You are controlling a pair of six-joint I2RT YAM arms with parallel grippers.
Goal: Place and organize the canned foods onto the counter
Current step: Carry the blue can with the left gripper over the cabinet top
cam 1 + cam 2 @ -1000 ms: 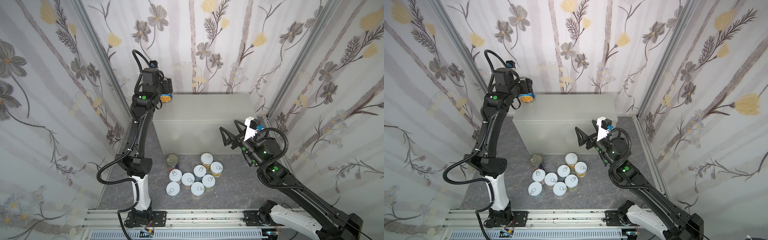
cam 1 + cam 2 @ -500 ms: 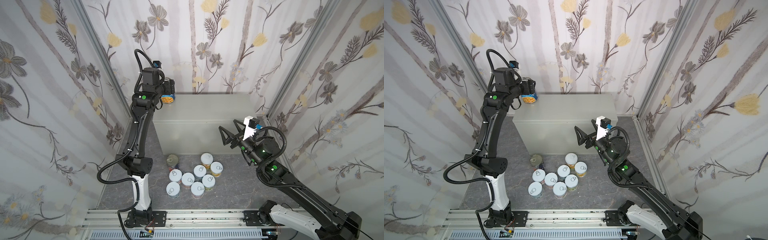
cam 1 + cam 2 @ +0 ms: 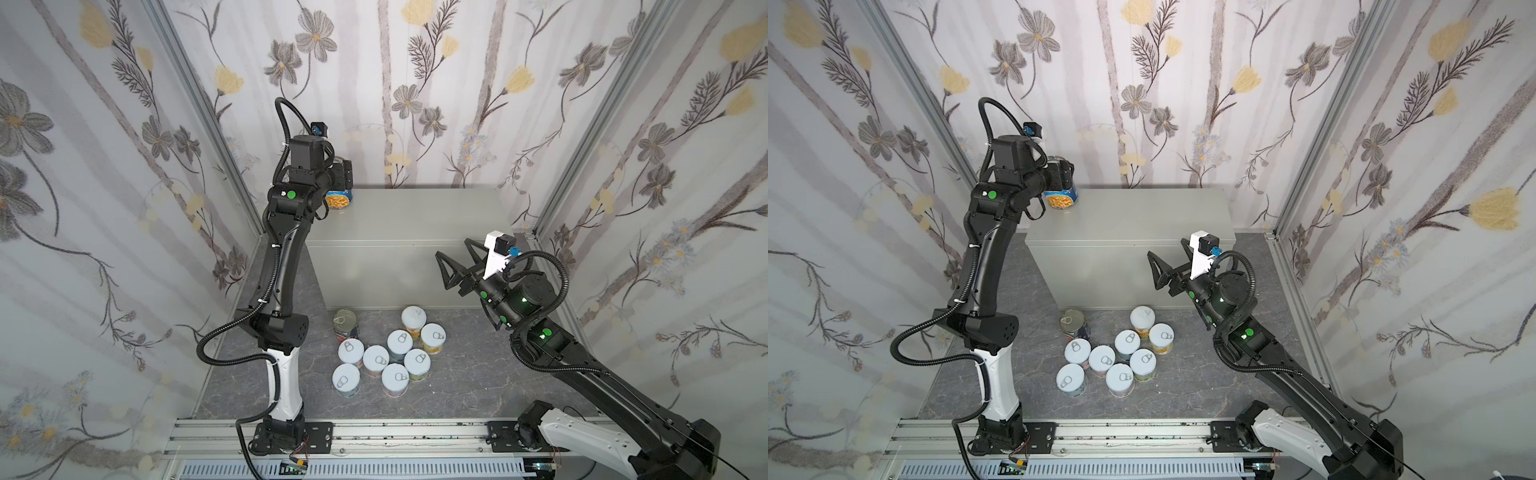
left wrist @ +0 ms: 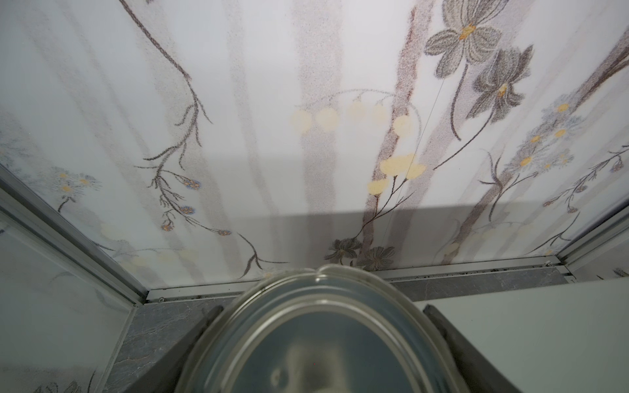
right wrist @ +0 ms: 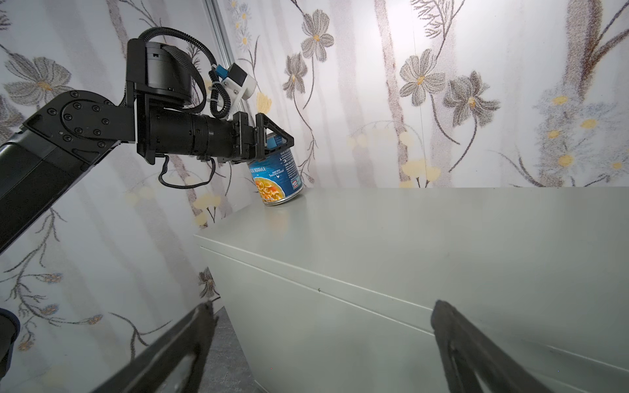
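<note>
My left gripper (image 3: pixel 343 183) (image 3: pixel 1061 178) (image 5: pixel 277 139) is shut on a tall blue-labelled can (image 3: pixel 340 199) (image 3: pixel 1062 198) (image 5: pixel 277 177). The can is slightly tilted, its base at the back-left corner of the grey counter (image 3: pixel 415 220) (image 3: pixel 1142 220) (image 5: pixel 442 238). Its steel lid (image 4: pixel 323 340) fills the left wrist view between the dark fingers (image 4: pixel 204 326). My right gripper (image 3: pixel 452 247) (image 3: pixel 1165 247) (image 5: pixel 321 306) stands open and empty before the counter's right front. On the floor stand a tall navy can (image 3: pixel 345 324) (image 3: pixel 1072 322) and several short pale-lidded cans (image 3: pixel 395 353) (image 3: pixel 1121 357).
Flowered wall panels (image 3: pixel 415 104) close in the back and both sides, with metal corner posts (image 3: pixel 582 145) near the counter's ends. A metal rail (image 3: pixel 374 432) carrying both arm bases runs along the front. Dark marbled floor (image 3: pixel 465 374) lies around the cans.
My left gripper has carried the blue can a little to the right and down, from beside the counter's left edge onto its back-left corner. The right arm has barely shifted.
</note>
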